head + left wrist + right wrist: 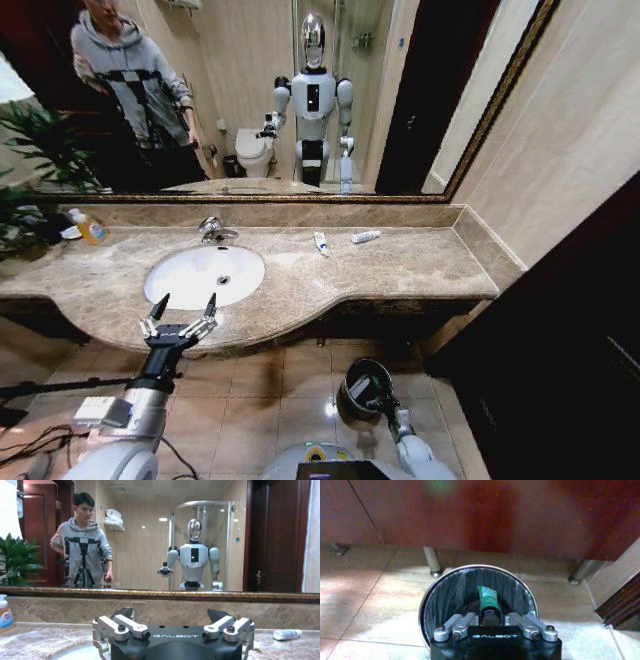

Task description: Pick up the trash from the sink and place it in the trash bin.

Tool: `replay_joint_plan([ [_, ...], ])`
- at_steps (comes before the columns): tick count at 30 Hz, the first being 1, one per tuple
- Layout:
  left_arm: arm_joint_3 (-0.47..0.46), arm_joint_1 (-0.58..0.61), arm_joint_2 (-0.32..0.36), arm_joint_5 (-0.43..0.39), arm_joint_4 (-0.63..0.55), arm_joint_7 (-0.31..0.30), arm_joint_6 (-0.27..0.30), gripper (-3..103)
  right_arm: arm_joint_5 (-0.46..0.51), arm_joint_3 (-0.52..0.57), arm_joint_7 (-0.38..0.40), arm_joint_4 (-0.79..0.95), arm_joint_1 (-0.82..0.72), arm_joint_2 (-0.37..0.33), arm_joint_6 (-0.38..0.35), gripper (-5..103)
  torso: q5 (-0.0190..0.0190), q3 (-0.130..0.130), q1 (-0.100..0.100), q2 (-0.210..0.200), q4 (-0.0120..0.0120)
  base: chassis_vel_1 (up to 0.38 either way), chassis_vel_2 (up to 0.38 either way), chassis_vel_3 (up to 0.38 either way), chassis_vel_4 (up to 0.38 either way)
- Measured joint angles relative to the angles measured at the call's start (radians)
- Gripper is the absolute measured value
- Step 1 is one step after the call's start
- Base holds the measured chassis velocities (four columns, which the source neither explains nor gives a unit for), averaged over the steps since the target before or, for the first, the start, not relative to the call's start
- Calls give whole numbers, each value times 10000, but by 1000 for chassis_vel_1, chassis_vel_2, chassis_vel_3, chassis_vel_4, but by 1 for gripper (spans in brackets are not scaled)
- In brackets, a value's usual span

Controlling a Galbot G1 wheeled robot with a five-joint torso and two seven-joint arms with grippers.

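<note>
The white oval sink (190,268) is set in a beige marble counter. My left gripper (180,312) hovers open over the counter's front edge, just before the basin, with nothing between its fingers (125,614). Two white tubes lie on the counter to the right of the basin: one (321,243) near the middle, the other (366,237) (287,634) further right. Down at floor level my right gripper (372,394) (489,619) is shut on a small dark-green tube (487,599). It holds the tube over the mouth of the round dark trash bin (445,596) (350,400).
A chrome faucet (212,230) stands behind the basin. A yellow bottle with a white cap (91,229) (5,615) sits at the counter's far left beside a plant (35,150). Dark cabinet fronts and metal legs (432,560) rise right behind the bin. A dark door borders the right.
</note>
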Motion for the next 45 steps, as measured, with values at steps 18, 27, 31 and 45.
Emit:
replay_joint_plan([
  [18, 0, 0, 0, -1, 0, 0, 0, 100, -137, -38, -117, -943, 671, 155, -338, 51, -1, 0, 0, 1, 0, 0, 0, 0, 0],
  [27, 0, 0, 0, -1, 0, 0, 0, 100, 445, -12, 107, 166, 146, 141, -414, 88, -1, -1, 0, 2, -1, 0, 0, 0, 0],
  [31, 0, 0, 0, 0, 0, 0, 0, 100, 377, 23, 128, 569, -109, 58, -279, 97, 1, -1, 0, 2, 0, 0, 0, 0, 0],
  [45, 0, 0, 1, -1, 0, 0, 0, 100, 1680, 1080, 527, 7340, -3260, -551, -861, 100, 3, -1, -2, 2, -1, 0, 0, 0, 0],
])
